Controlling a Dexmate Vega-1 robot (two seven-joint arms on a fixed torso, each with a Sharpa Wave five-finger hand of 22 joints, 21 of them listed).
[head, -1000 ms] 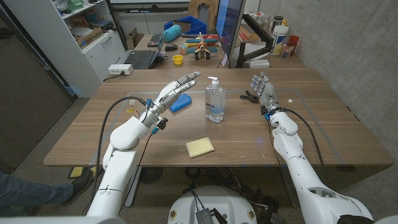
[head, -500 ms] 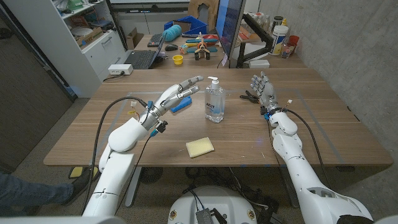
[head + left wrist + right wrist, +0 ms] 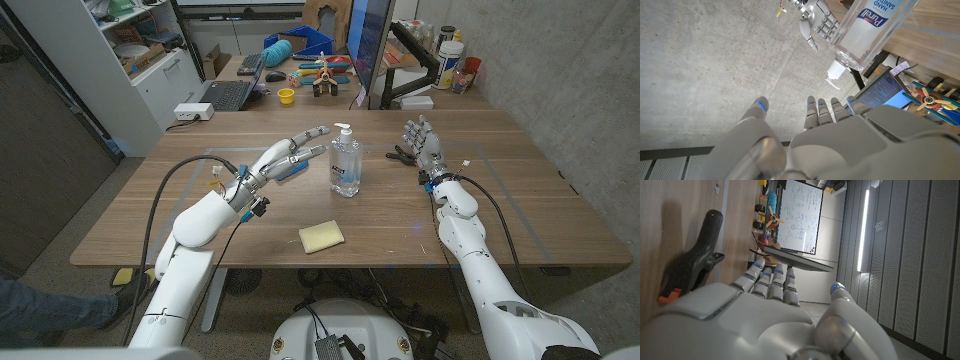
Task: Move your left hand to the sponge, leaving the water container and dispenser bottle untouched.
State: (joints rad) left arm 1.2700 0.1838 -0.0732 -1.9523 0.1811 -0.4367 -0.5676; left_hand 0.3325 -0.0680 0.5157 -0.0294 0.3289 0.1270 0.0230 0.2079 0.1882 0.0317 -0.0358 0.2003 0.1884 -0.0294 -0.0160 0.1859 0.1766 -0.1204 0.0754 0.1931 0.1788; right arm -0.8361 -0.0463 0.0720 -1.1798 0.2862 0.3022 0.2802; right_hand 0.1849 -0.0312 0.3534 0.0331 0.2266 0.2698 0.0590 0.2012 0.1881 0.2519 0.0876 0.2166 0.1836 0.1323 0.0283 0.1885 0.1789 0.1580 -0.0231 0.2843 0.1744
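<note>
- Compared with a second ago, the left hand (image 3: 285, 158) has shifted a little toward 3 o'clock, and its fingertips (image 3: 318, 131) now reach closer to the pump of the dispenser bottle (image 3: 345, 161), though a gap remains between them.
- The left hand is raised above the table (image 3: 180, 225), fingers spread and stretched out, holding nothing.
- The left forearm has swung outward a little at the elbow; nothing on the table has changed place.
- The sponge (image 3: 320, 237), pale yellow, lies flat near the front edge of the table, at 5 o'clock from the left hand and well apart from it, at 6 o'clock from the bottle.
- A blue object (image 3: 292, 168), possibly the water container, lies partly hidden under the left hand, at 9 o'clock from the bottle.
- In the left wrist view the clear bottle (image 3: 867, 27) with its hand-sanitizer label stands just beyond the left hand's fingers (image 3: 820, 111).
- The right hand (image 3: 424, 146) stands with fingers up and apart, holding nothing, as it did before.
- A black clamp with an orange tip (image 3: 690, 265) lies on the table just beside the right hand (image 3: 760, 310); in the head view the clamp (image 3: 401, 155) sits at 9 o'clock from it.
- Behind the table stands a monitor (image 3: 368, 40), with a laptop (image 3: 228, 92) and assorted clutter on a second desk.
</note>
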